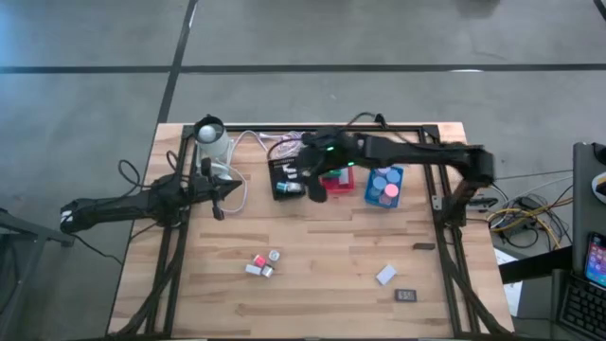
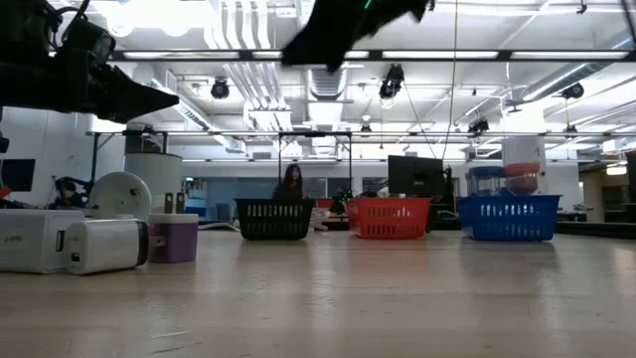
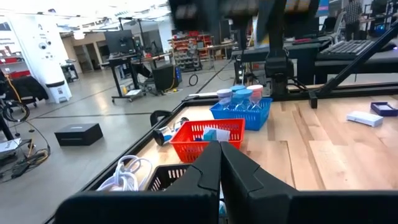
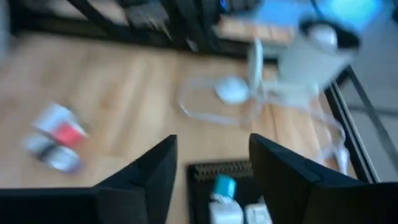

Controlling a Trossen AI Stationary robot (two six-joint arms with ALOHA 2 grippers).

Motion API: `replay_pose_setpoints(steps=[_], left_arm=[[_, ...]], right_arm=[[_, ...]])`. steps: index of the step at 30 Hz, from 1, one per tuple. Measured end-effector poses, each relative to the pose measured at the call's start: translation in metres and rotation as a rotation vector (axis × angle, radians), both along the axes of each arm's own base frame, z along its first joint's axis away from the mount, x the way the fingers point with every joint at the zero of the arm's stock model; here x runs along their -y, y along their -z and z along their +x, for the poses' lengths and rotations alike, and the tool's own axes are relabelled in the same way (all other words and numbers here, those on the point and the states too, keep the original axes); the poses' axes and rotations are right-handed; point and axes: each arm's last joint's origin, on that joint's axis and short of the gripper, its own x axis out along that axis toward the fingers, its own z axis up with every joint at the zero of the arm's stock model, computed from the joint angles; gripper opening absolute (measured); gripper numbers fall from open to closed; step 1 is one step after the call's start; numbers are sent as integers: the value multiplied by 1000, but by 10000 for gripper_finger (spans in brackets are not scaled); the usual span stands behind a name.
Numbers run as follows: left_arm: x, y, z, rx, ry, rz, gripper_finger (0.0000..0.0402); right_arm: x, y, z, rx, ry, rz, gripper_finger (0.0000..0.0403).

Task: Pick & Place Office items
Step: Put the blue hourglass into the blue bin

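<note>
Right gripper [image 4: 211,168], jaws apart and empty, over my black tray [image 1: 284,180]; trays partly filled, approx. six office items [image 1: 263,263] left on table.

The right arm [image 1: 398,152] hides much of the red tray [image 1: 338,183]; its contents perhaps unreadable.
</note>
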Motion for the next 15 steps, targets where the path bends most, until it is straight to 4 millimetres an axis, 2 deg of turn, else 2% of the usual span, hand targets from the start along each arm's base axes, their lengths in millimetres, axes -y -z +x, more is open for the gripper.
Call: replay_pose_setpoints(steps=[3,6,12,15], left_arm=[[0,0,0,1,0,0,5],[0,0,0,-2,0,-1,5],[0,0,0,-5,0,-1,5],[0,0,0,-4,0,-2,5]], right_arm=[[-7,-28,-27,85,-14,6,148],[-12,-45,-57,135,-10,3,101],[-23,-56,-118,213,11,21,17],[-28,-54,-145,277,13,14,13]])
